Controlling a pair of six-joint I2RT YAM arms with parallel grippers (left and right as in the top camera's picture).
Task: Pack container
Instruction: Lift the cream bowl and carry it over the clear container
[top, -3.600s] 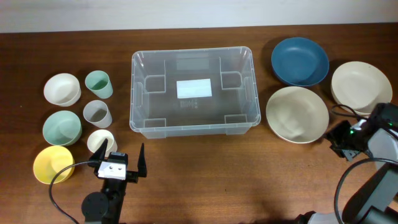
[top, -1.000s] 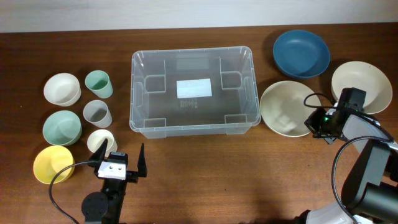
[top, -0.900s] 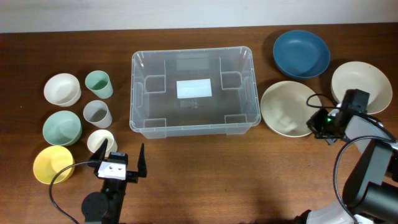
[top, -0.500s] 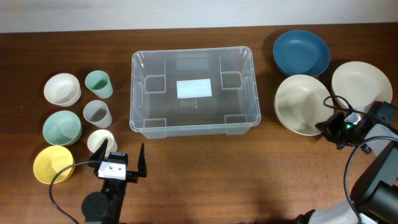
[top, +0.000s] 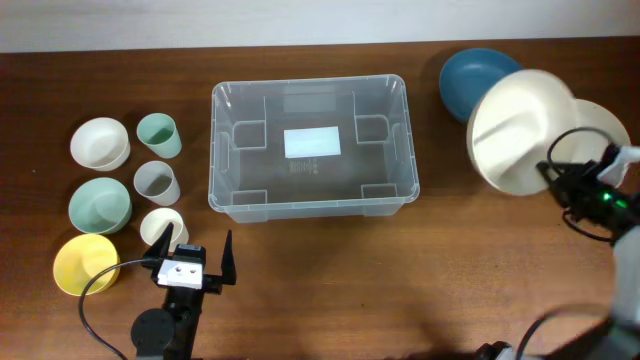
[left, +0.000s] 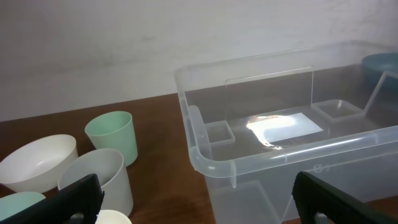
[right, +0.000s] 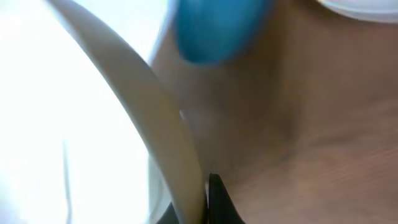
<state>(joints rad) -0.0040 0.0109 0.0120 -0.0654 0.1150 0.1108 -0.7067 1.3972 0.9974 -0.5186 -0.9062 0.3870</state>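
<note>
The cream bowl (top: 515, 125) has risen, tilted, right of the container (top: 312, 200), which sits mid-table (top: 400, 280). The right gripper (top: 550, 175) clamps the bowl's rim. The left gripper (top: 199, 250), before the container's left corner, has its jaws apart.

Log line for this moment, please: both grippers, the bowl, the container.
right gripper: shut on cream bowl rim | cream bowl: off the table, tilted, right of container | container: empty | left gripper: open, holding nothing
</note>
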